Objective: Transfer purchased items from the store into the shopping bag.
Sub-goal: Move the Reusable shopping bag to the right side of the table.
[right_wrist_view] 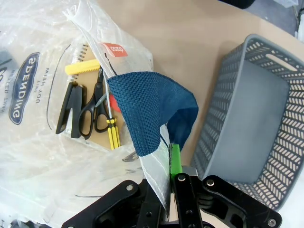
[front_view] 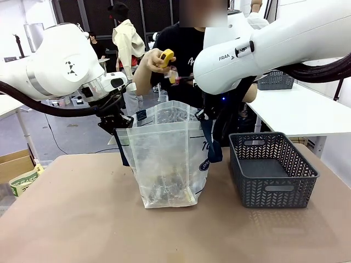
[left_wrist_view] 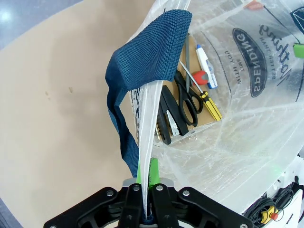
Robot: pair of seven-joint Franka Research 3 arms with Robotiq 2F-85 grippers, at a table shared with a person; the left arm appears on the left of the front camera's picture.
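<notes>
Front view: the shopping bag point(front_view: 164, 159) stands upright in the middle of the table point(front_view: 66, 219), its mouth spread between the two arms. The left gripper point(front_view: 117, 125) pinches the rim on the bag's left side. The right gripper point(front_view: 211, 118) pinches the right side, beside a hanging navy strap point(front_view: 213, 145). Above and behind the mouth, the person's hand point(front_view: 155, 61) holds a small yellow item point(front_view: 167, 55). The grey basket point(front_view: 274, 170) sits near the bag's right side, not touching it.

Left wrist view: the left jaws are pressed together on the thin plastic rim. Scissors point(left_wrist_view: 185, 102) and a yellow-handled screwdriver point(left_wrist_view: 209, 102) lie flat on the bag's bottom.

Right wrist view: the right jaws are likewise clamped on the rim under a folded strap. The basket lies alongside.
</notes>
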